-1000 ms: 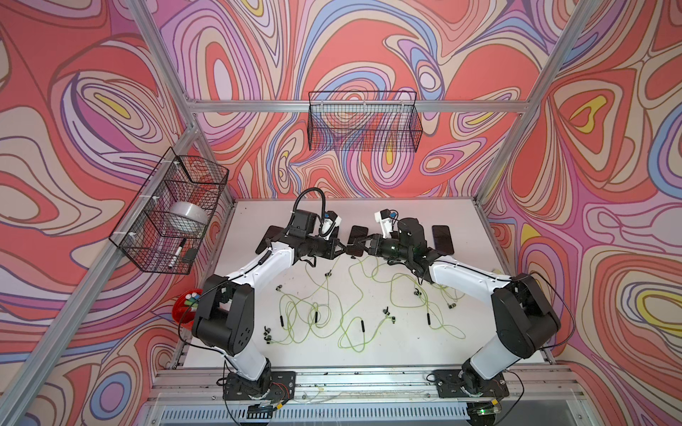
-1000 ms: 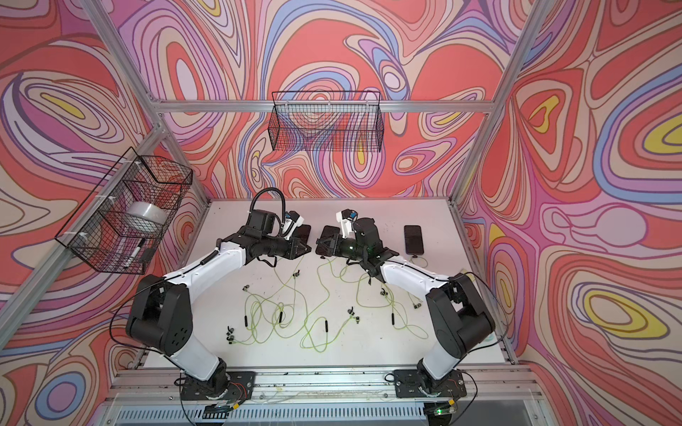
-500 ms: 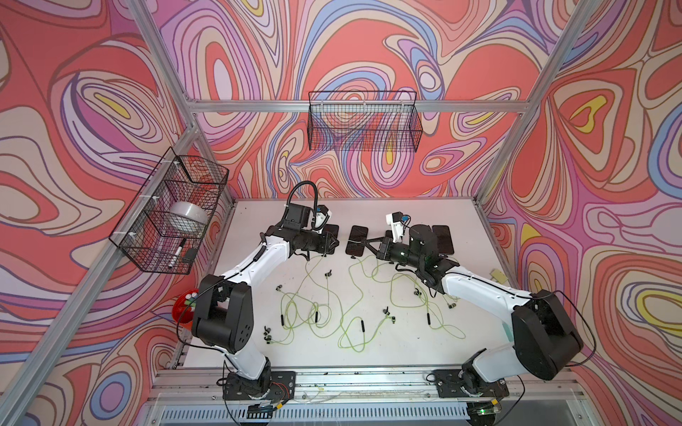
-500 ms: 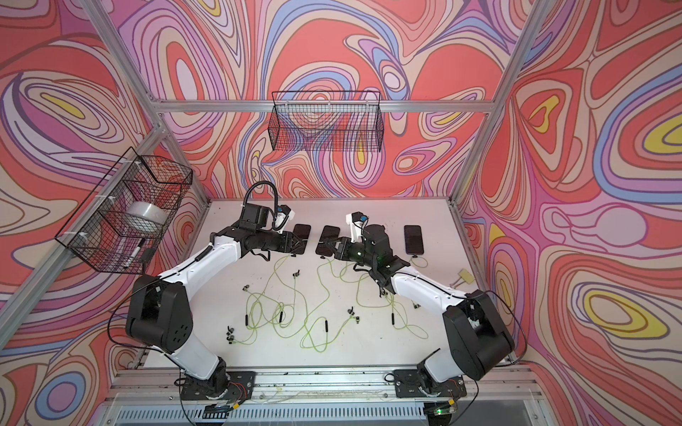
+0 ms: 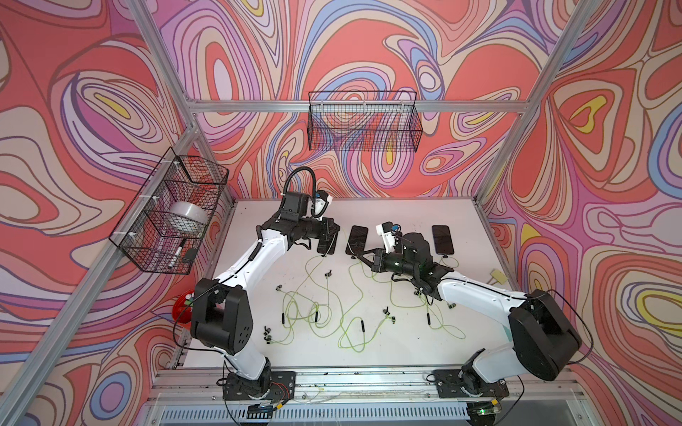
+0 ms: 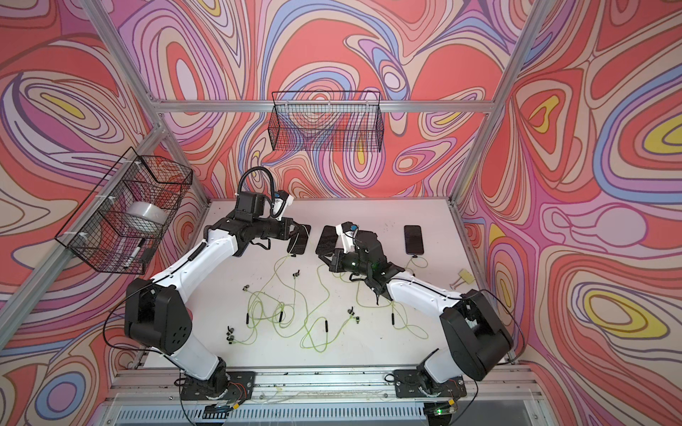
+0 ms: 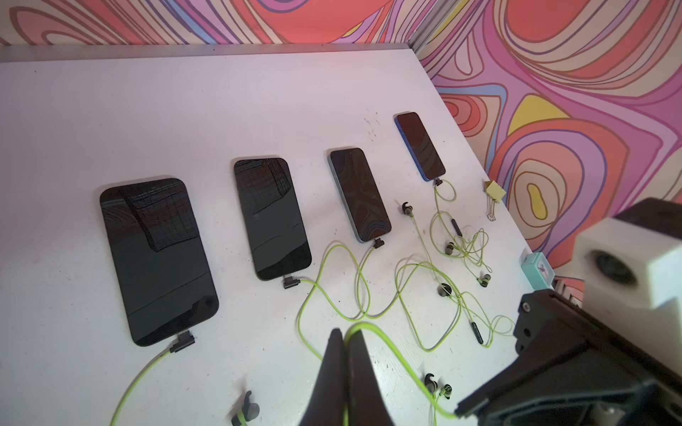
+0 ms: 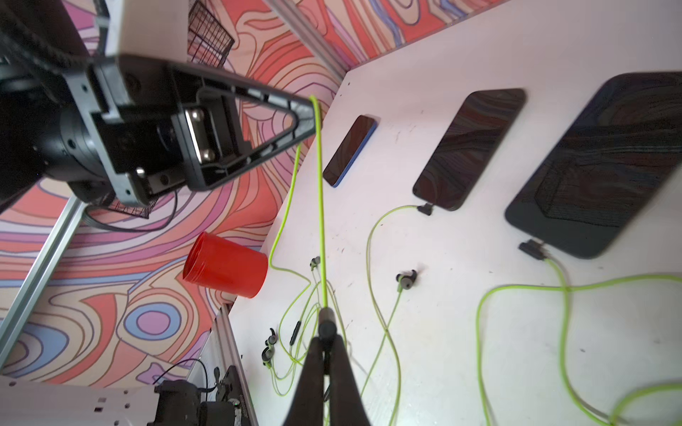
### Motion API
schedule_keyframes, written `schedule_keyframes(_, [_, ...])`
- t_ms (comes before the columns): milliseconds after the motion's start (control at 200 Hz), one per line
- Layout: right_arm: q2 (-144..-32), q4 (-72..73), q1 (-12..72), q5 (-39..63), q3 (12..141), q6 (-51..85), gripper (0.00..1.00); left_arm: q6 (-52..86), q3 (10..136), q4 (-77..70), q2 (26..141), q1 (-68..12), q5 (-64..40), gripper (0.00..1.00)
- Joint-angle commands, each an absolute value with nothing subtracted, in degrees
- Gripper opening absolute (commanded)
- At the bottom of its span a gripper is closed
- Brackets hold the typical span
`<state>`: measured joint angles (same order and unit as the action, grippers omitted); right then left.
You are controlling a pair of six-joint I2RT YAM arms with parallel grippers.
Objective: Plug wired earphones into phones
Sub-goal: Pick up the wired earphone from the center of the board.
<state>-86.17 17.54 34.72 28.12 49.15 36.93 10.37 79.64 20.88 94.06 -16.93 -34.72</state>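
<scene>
Along the front of the white tabletop [image 5: 406, 356] the loose wired earphones [image 5: 355, 349] lie in overlapping yellow-green loops. Small dark earbuds [image 5: 266, 329] and short black remote sticks [image 5: 362, 326] are scattered among them.

Farther in, the right tool [image 8: 326, 341] is pinched narrow on the dark plug end [image 8: 326, 319] of one cable, held clear of the surface. That cable [image 8: 320, 221] runs in a slack curve to the left tool [image 7: 345, 333], whose tips are closed on it further along. The two tools sit near each other, just in front of the phone row.

Beyond them the phones [image 7: 271, 217] lie flat, screens up, in a row across the far half of the tabletop. They are glossy black and mirror the wall pattern. The left wrist view shows four, each with a dark angled plug [image 7: 289, 282] seated at its near end. The right wrist view shows a blue-edged fifth phone [image 8: 350, 149] at the row's left end, and its near end looks bare.

In both top views the left arm hides that fifth phone and the right wrist covers another. The left tool partly covers a third phone [image 5: 326, 248]. The plugs are too small to judge from above, and the held cable's earbuds cannot be traced in the tangle.
</scene>
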Motion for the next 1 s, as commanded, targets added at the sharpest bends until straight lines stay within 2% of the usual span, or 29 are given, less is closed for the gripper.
schedule_keyframes(0, [-88.55, 17.47, 36.20, 31.18, 50.87, 33.63, 0.04, 6.03, 81.20, 20.03, 91.13, -17.13, -38.50, 0.00])
schedule_keyframes(315, [-87.06, 9.96, 36.24, 31.76, 53.95, 29.23, 0.30, -7.16, 82.42, 27.19, 88.61, -17.10, -38.85, 0.00])
schedule_keyframes(466, [-81.93, 1.50, 35.45, 34.21, 53.93, 23.67, 0.42, -14.32, 85.13, 33.71, 89.02, -17.11, -37.82, 0.00])
schedule_keyframes(716, [-75.01, -20.03, 28.18, 34.89, 59.04, 9.48, 0.44, -25.80, 89.19, 45.02, 89.66, -17.11, -33.48, 0.00])
schedule_keyframes(992, [-83.96, -35.90, 26.36, 41.92, 70.88, -6.91, 0.42, -35.90, 88.75, 52.03, 89.29, -17.54, -34.26, 0.00])
